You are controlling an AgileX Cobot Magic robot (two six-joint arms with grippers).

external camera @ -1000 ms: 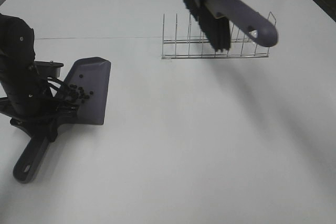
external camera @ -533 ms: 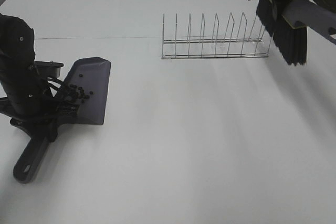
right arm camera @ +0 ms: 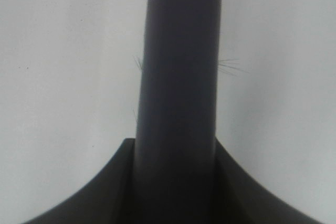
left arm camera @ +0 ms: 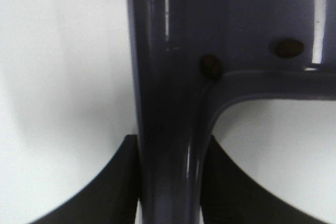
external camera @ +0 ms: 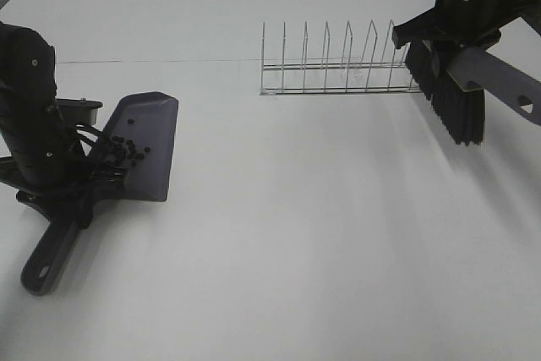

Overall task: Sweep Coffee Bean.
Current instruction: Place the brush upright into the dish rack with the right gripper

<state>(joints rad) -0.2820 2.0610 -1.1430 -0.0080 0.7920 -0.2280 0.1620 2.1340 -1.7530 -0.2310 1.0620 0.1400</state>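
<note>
A grey-purple dustpan [external camera: 144, 145] lies on the white table at the left, with the cluster of coffee beans [external camera: 127, 148] resting in it. My left gripper [external camera: 72, 196] is shut on the dustpan's handle [external camera: 49, 258]; the left wrist view shows the handle [left arm camera: 168, 129] between the fingers [left arm camera: 113, 187] and two beans [left arm camera: 211, 66] in the pan. My right gripper [external camera: 461, 35] is shut on a brush handle [external camera: 499, 82] at the far right, black bristles [external camera: 452, 99] pointing down above the table. The right wrist view shows the handle [right arm camera: 178, 103] clamped between the fingers [right arm camera: 105, 187].
A wire dish rack [external camera: 342, 65] stands at the back centre, just left of the brush. The white table [external camera: 321, 234] stretches across the middle and front. A seam line [external camera: 169, 61] runs across the table's far part.
My right arm has carried the brush from over the wire rack to its right side and lowered it a little. The left arm, dustpan and beans have not moved.
</note>
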